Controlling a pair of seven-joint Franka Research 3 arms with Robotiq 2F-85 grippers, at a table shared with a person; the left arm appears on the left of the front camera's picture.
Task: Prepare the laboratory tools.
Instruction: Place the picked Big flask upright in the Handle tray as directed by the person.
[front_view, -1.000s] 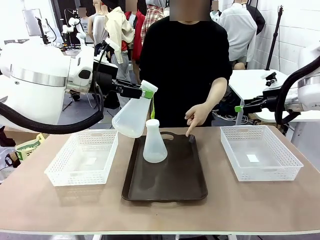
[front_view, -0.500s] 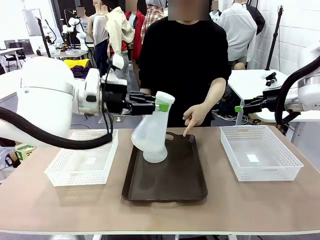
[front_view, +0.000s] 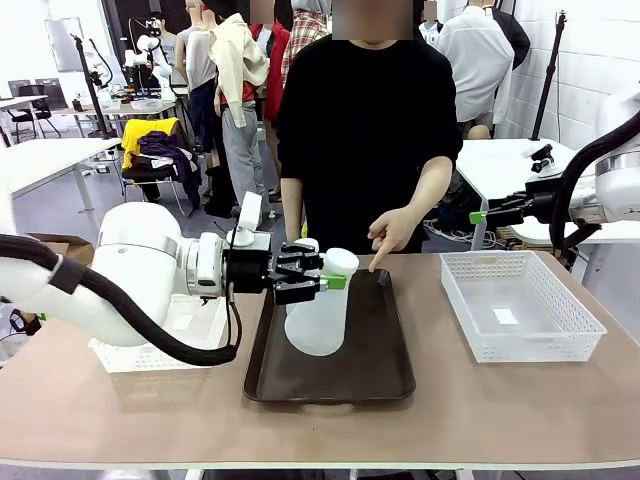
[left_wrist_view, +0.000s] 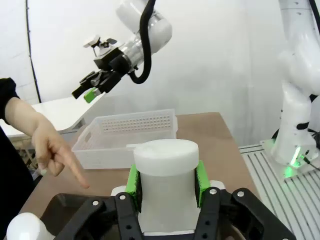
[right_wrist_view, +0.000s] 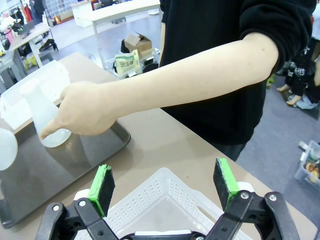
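The left tool grips a flask by its neck, upright over the tray; the right tool gapes wide, well apart.

On the dark brown handled plastic tray stood one translucent whitish conical flask; right of it, a white perforated mesh basket. Gripper pads were green on black.
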